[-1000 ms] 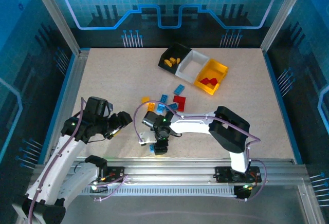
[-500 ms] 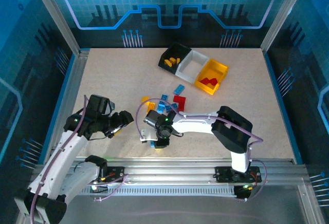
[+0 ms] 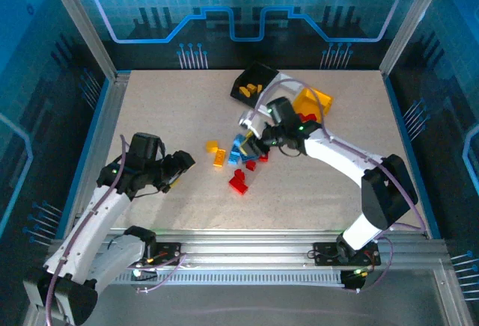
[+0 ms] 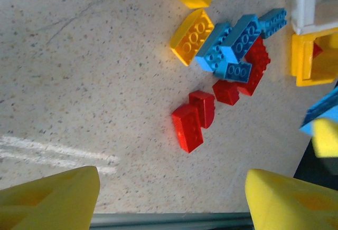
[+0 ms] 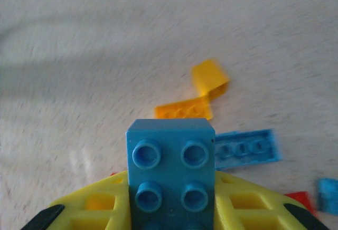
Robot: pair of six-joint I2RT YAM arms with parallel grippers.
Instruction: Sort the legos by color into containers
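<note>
Loose legos lie mid-table: a yellow brick point(image 3: 212, 146), an orange one point(image 3: 219, 158), a blue cluster point(image 3: 239, 146) and red bricks point(image 3: 238, 182). My right gripper point(image 3: 253, 140) hovers over the blue cluster, shut on a blue brick point(image 5: 170, 172) held between its yellow fingers point(image 5: 248, 211). My left gripper point(image 3: 183, 163) is open with nothing between its fingers. It sits left of the pile, with the yellow and orange bricks just ahead of it. Black bin point(image 3: 253, 83) holds yellow pieces, and yellow bin point(image 3: 318, 100) holds red ones. White bin point(image 4: 314, 3) is largely hidden under my right arm in the top view.
Below the held brick lie a yellow brick point(image 5: 210, 79), an orange plate point(image 5: 182, 111) and a blue plate point(image 5: 245, 148). Bare tabletop spreads left of the pile. The metal rail point(image 3: 262, 240) runs along the near edge, and frame posts stand at the corners.
My right gripper shut on the blue brick near the front rail, then swung up and back over the pile toward the bins. The left arm barely moved.
</note>
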